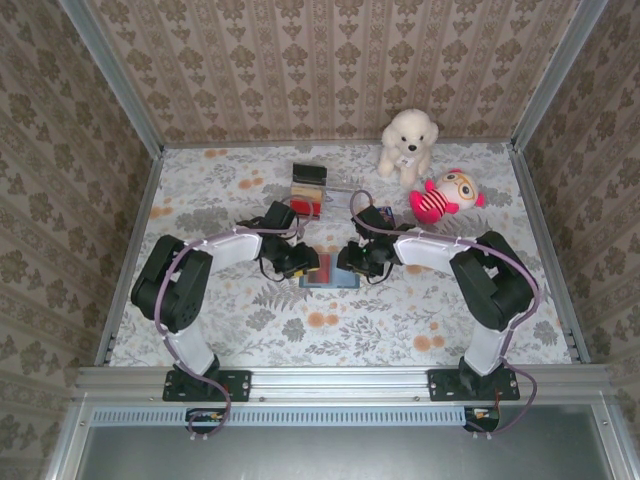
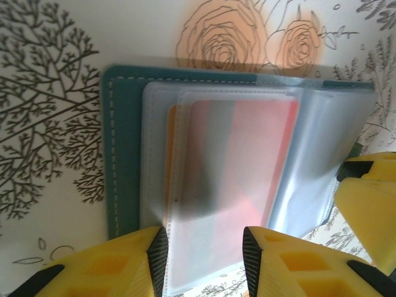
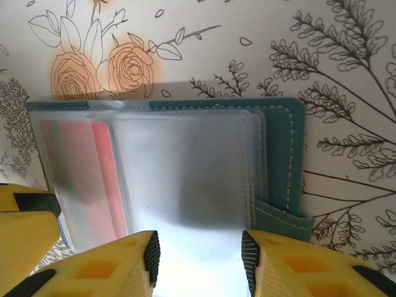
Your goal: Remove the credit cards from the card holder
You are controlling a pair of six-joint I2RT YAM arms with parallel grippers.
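Observation:
A teal card holder (image 1: 330, 279) lies open on the flowered tablecloth between my two grippers. Its clear plastic sleeves (image 2: 216, 161) fan out over the teal cover (image 2: 124, 154). One red credit card (image 2: 263, 148) shows through a frosted sleeve, and an orange edge (image 2: 171, 154) peeks from the sleeve behind it. My left gripper (image 2: 204, 250) is open, its jaws straddling the near edge of that sleeve. My right gripper (image 3: 199, 257) is also open, over an empty-looking sleeve (image 3: 185, 167), with the red card (image 3: 102, 173) to its left. In the top view the left gripper (image 1: 303, 262) and right gripper (image 1: 352, 262) face each other across the holder.
A small stack of dark and red flat things (image 1: 308, 188) lies behind the holder. A white plush dog (image 1: 408, 143) and a pink plush doll (image 1: 442, 197) sit at the back right. Patterned walls close in the table on three sides.

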